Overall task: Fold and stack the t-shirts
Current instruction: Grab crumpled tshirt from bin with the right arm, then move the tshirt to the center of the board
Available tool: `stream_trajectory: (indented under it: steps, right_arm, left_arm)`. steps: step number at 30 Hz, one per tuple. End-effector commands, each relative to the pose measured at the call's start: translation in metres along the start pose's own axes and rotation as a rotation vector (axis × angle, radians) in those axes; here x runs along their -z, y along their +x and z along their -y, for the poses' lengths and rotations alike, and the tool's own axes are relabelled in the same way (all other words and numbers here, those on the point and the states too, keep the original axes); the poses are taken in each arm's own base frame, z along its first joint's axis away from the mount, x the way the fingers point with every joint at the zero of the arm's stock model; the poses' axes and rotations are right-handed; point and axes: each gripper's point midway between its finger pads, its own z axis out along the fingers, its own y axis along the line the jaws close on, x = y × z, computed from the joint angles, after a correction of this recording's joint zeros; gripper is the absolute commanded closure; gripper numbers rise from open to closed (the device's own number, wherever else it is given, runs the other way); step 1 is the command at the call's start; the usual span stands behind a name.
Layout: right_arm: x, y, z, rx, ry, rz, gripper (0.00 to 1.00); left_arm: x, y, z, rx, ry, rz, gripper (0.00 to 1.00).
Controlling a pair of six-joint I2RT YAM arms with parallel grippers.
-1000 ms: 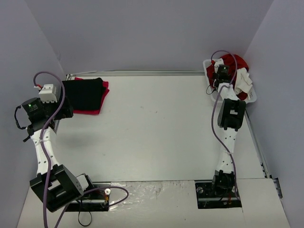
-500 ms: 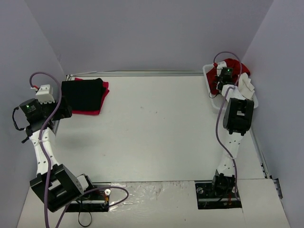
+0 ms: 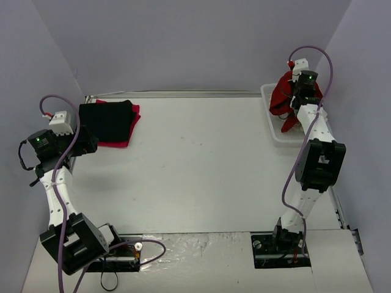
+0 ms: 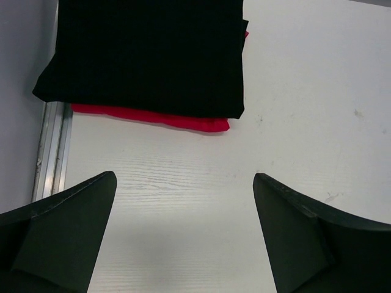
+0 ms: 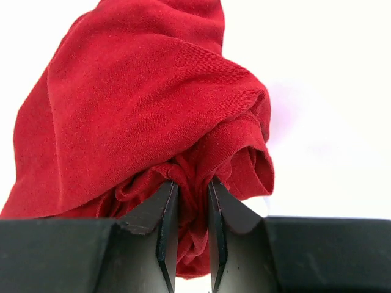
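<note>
A folded black t-shirt [image 3: 109,119] lies on a folded bright red t-shirt [image 3: 131,126] at the table's far left; both also show in the left wrist view, black [image 4: 146,55] over red [image 4: 153,117]. My left gripper [image 4: 183,238] is open and empty, just in front of that stack. My right gripper [image 5: 192,201] is shut on a dark red t-shirt [image 5: 140,110] and holds it up above the white basket [image 3: 276,125] at the far right. In the top view the shirt [image 3: 283,94] hangs bunched from the gripper [image 3: 299,85].
A metal rail [image 4: 52,152] runs along the table's left edge beside the stack. Grey walls close in the table on three sides. The basket stands against the right wall.
My right gripper has risen out of the basket, lifting the dark red t-shirt. The left arm has stayed close to the stack.
</note>
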Motion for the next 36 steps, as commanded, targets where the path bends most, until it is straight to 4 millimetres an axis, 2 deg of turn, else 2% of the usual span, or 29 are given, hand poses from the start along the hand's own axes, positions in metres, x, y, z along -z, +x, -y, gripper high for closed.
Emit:
stream_trajectory:
  steps: [1, 6, 11, 12, 14, 15, 17, 18, 21, 22, 24, 25, 29, 30, 31, 32, 34, 36]
  right_arm:
    - [0.032, -0.03, 0.014, -0.032, 0.021, 0.074, 1.0]
    - [0.059, -0.054, 0.008, -0.022, -0.003, 0.124, 1.0]
    - [0.095, -0.092, 0.013, -0.026, 0.002, 0.205, 1.0]
    - [0.104, -0.106, 0.011, -0.024, -0.004, 0.234, 1.0]
    - [0.119, -0.12, 0.008, -0.002, -0.016, 0.251, 1.0]
    - [0.134, -0.142, 0.002, 0.012, -0.007, 0.289, 1.0]
    - [0.15, -0.152, -0.011, 0.034, -0.04, 0.29, 1.0]
    - [0.167, -0.168, -0.017, 0.031, -0.066, 0.329, 1.0]
    - [0.194, -0.179, -0.044, 0.044, -0.179, 0.355, 1.0]
    - [0.205, -0.18, -0.067, 0.07, -0.245, 0.353, 1.0]
    - [0.217, -0.178, -0.089, 0.105, -0.295, 0.343, 1.0]
    - [0.229, -0.174, -0.113, 0.139, -0.352, 0.326, 1.0]
    - [0.257, -0.161, -0.16, 0.197, -0.519, 0.308, 1.0]
    - [0.259, -0.157, -0.166, 0.188, -0.55, 0.295, 0.95]
    - [0.261, -0.147, -0.175, 0.194, -0.59, 0.269, 0.53]
    - [0.267, -0.141, -0.186, 0.2, -0.668, 0.268, 0.26]
    - [0.271, -0.123, -0.196, 0.209, -0.719, 0.233, 0.0]
    - [0.27, -0.112, -0.197, 0.206, -0.718, 0.201, 0.0]
  left_arm:
    - [0.008, -0.018, 0.01, -0.022, 0.032, 0.062, 0.06]
    - [0.006, -0.016, 0.011, -0.02, 0.048, 0.061, 0.06]
    - [0.005, -0.013, 0.013, -0.019, 0.059, 0.059, 0.06]
    - [0.005, -0.013, 0.012, -0.019, 0.057, 0.059, 0.06]
    - [0.005, -0.012, 0.011, -0.012, 0.046, 0.05, 0.06]
    - [0.005, -0.012, 0.01, -0.012, 0.043, 0.049, 0.05]
    - [0.004, -0.012, 0.01, -0.01, 0.044, 0.047, 0.06]
    - [0.004, -0.013, 0.011, -0.011, 0.05, 0.049, 0.06]
    - [0.005, -0.013, 0.016, 0.017, 0.071, 0.054, 0.06]
    - [0.006, -0.013, 0.017, 0.017, 0.071, 0.055, 0.06]
    - [0.008, -0.015, 0.018, 0.01, 0.073, 0.065, 0.06]
    - [0.008, -0.015, 0.019, 0.013, 0.075, 0.065, 0.06]
    - [0.009, -0.017, 0.025, 0.018, 0.105, 0.067, 0.06]
    - [0.01, -0.017, 0.026, 0.019, 0.112, 0.066, 0.06]
    - [0.01, -0.017, 0.028, 0.022, 0.126, 0.065, 0.06]
    - [0.01, -0.017, 0.029, 0.02, 0.13, 0.067, 0.06]
    - [0.009, -0.017, 0.031, 0.025, 0.146, 0.071, 0.06]
    - [0.009, -0.016, 0.033, 0.028, 0.156, 0.071, 0.06]
